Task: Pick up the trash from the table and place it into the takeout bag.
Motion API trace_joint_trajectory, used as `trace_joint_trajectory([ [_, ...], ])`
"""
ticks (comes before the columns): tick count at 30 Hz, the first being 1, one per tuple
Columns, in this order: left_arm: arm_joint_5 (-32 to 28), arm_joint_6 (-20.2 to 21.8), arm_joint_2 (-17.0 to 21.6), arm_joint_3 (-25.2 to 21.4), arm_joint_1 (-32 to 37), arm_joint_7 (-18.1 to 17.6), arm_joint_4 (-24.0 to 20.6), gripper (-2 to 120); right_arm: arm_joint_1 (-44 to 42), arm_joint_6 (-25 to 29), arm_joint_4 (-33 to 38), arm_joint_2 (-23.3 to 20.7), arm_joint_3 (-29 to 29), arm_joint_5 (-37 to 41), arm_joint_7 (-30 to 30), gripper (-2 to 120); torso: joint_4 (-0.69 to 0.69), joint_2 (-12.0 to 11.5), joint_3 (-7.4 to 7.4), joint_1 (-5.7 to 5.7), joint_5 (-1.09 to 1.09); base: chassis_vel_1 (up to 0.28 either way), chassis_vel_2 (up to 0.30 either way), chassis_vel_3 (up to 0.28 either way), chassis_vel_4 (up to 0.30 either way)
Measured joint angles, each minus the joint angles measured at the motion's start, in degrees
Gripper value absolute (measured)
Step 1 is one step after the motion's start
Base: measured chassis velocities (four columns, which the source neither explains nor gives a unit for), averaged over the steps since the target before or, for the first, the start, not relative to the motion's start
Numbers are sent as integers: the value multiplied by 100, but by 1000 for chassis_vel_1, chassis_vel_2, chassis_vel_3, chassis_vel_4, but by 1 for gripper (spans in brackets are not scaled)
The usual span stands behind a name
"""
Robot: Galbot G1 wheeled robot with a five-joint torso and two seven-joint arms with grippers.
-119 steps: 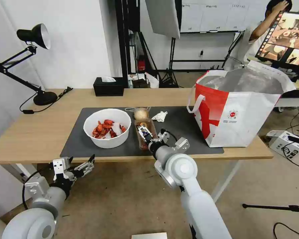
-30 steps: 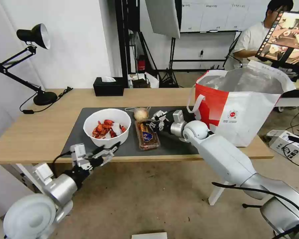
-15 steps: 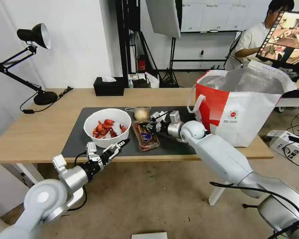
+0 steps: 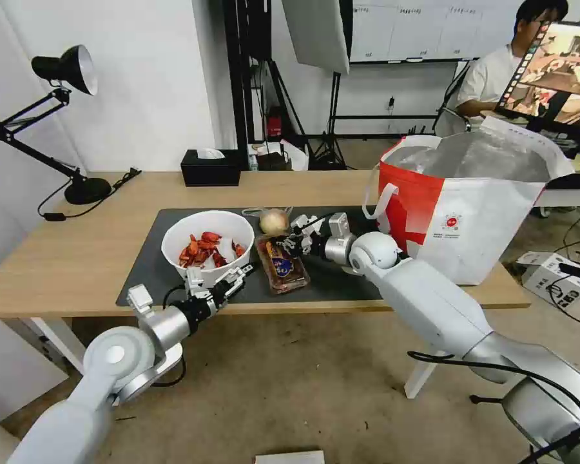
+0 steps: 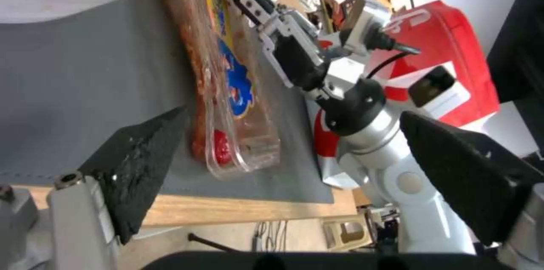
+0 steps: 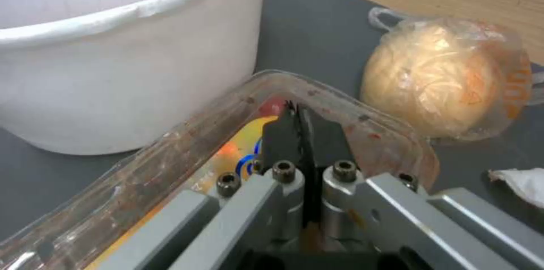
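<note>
The white bowl point(image 4: 207, 247) of red shells sits on the dark mat point(image 4: 148, 264). Right of it lies the clear tray point(image 4: 282, 264), with the wrapped beige ball point(image 4: 274, 222) just behind. My right gripper point(image 4: 291, 243) is shut at the tray's far end, its black fingers point(image 6: 286, 132) pressed together on the tray's point(image 6: 170, 163) lid. My left gripper point(image 4: 235, 278) hangs open at the table's front edge, just below the bowl's near side, fingers point(image 5: 142, 163) wide apart. A corner of white tissue point(image 6: 521, 180) lies beside the ball point(image 6: 442, 83). The takeout bag point(image 4: 470, 212) stands open at the table's right end.
A black tissue box point(image 4: 211, 167) sits at the table's far edge and a black desk lamp point(image 4: 77, 187) at the far left. The table point(image 4: 64, 258) has bare wood left of the mat. A person sits at a monitor behind the bag.
My left arm has risen and moved right, from below the table edge up to the bowl's front. My right gripper has edged left, and the tray's far end has shifted with it.
</note>
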Motion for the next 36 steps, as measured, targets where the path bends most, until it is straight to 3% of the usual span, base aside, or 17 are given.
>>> trace_joint_trajectory([
  [6,253,-57,-58,265,-180,-16,156,100,-9,-13,60,-19,12,7,23,0,0,0,0,0,0,0,0,0,0],
  [36,407,-116,-288,1014,-864,-233,760,100,-196,-46,258,-99,154,41,117,0,0,0,0,0,0,0,0,0,0],
])
